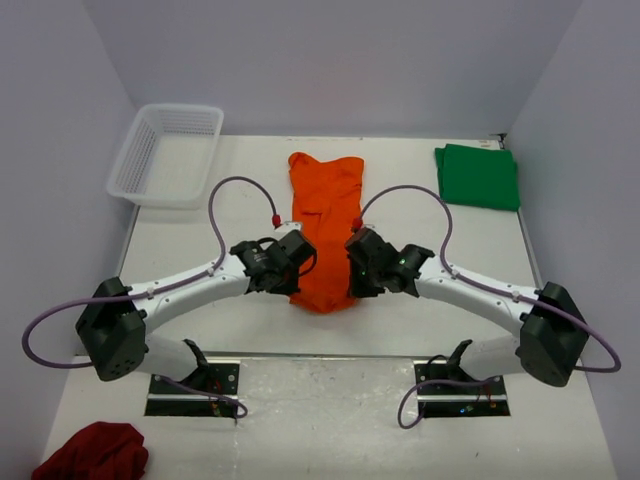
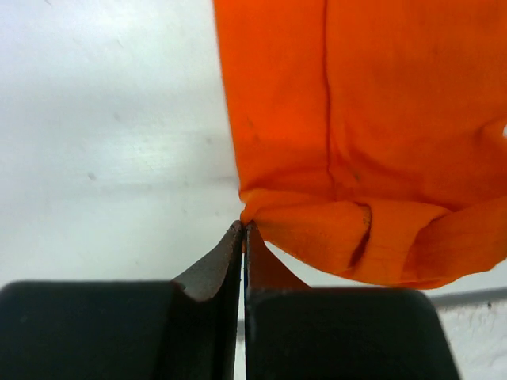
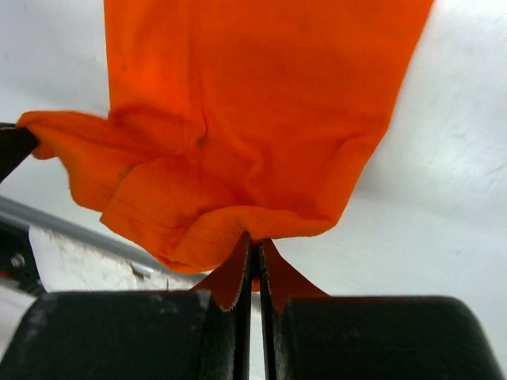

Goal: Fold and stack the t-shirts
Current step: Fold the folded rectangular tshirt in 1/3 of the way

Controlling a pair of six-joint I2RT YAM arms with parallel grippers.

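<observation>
The bright orange t-shirt (image 1: 326, 215) lies as a long narrow strip down the middle of the table, its near end lifted. My left gripper (image 2: 245, 227) is shut on the near left corner of the orange t-shirt (image 2: 356, 142). My right gripper (image 3: 256, 241) is shut on the near right edge of the orange t-shirt (image 3: 253, 119), which bunches in folds just past the fingertips. From above, the left gripper (image 1: 297, 262) and right gripper (image 1: 352, 262) flank the shirt's near end. The dark green t-shirt (image 1: 478, 176) lies folded at the back right.
A white mesh basket (image 1: 166, 153) stands at the back left corner. A dark red cloth (image 1: 92, 452) lies crumpled at the near left, in front of the arm bases. Grey walls close in on both sides and the back.
</observation>
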